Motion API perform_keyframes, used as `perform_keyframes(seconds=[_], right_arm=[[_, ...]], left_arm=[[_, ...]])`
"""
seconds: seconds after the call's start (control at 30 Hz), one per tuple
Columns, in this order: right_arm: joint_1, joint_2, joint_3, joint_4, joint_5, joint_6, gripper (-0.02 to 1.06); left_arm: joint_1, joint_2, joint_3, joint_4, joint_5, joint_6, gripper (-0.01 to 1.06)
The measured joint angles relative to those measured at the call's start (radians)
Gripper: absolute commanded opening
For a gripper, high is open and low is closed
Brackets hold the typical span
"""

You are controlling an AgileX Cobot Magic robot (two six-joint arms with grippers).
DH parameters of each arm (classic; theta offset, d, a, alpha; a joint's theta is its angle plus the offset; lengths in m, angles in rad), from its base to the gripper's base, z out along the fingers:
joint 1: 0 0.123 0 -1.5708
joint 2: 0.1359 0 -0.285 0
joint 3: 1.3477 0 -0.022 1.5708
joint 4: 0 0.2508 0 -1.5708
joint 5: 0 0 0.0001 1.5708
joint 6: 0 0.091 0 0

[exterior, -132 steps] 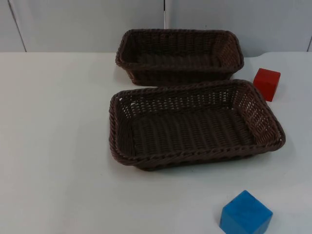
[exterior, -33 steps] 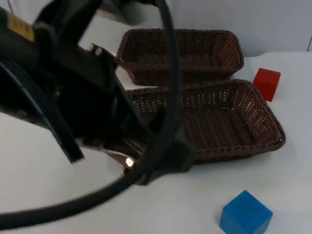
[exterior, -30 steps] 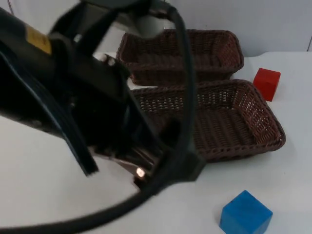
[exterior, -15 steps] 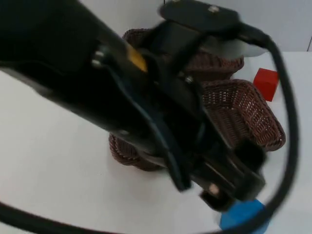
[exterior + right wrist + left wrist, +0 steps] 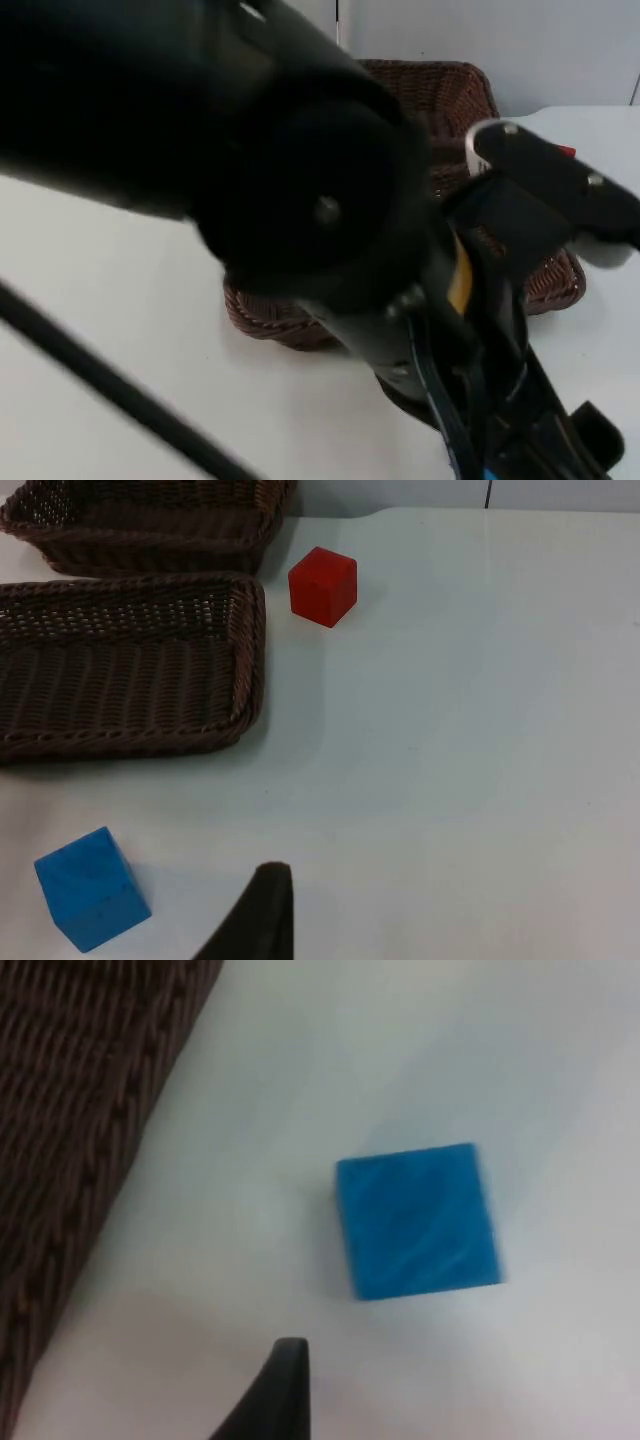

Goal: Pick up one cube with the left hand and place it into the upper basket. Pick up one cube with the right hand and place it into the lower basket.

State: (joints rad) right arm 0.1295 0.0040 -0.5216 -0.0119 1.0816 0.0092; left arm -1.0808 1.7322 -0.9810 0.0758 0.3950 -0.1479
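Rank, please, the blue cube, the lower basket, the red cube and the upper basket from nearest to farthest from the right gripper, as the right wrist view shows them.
1. Blue cube: on the table, closest to the right gripper's fingertip.
2. Lower basket: beyond the blue cube.
3. Red cube: past that basket's corner.
4. Upper basket: farthest, near the wall.

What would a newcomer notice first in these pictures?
The left arm looms huge and black across the top view, hiding most of the lower basket. The left wrist view looks straight onto the blue cube, which sits on the white table beside that basket. The red cube sits by the baskets' far corner.
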Motion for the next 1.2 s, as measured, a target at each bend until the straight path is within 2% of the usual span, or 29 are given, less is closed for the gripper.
perform_keyframes(seconds=[0.03, 0.07, 0.13, 0.33, 0.87, 1.2], right_arm=[[0.0, 0.0, 0.0, 0.0, 0.0, 0.0, 1.05], [0.0, 0.0, 0.0, 0.0, 0.0, 0.0, 1.05], [0.0, 0.0, 0.0, 0.0, 0.0, 0.0, 1.05], [0.0, 0.0, 0.0, 0.0, 0.0, 0.0, 1.05], [0.0, 0.0, 0.0, 0.0, 0.0, 0.0, 1.05], [0.0, 0.0, 0.0, 0.0, 0.0, 0.0, 1.05]], left_arm=[[0.0, 0.0, 0.0, 0.0, 0.0, 0.0, 0.98], [0.0, 0.033, -0.022, 0.072, 0.029, -0.08, 0.98], [0.0, 0.071, -0.047, 0.14, 0.075, -0.146, 0.98], [0.0, 0.129, -0.081, 0.193, 0.105, -0.187, 0.98], [0.0, 0.133, -0.085, 0.202, -0.035, -0.191, 0.98], [0.0, 0.19, -0.085, 0.162, -0.058, -0.161, 0.98]])
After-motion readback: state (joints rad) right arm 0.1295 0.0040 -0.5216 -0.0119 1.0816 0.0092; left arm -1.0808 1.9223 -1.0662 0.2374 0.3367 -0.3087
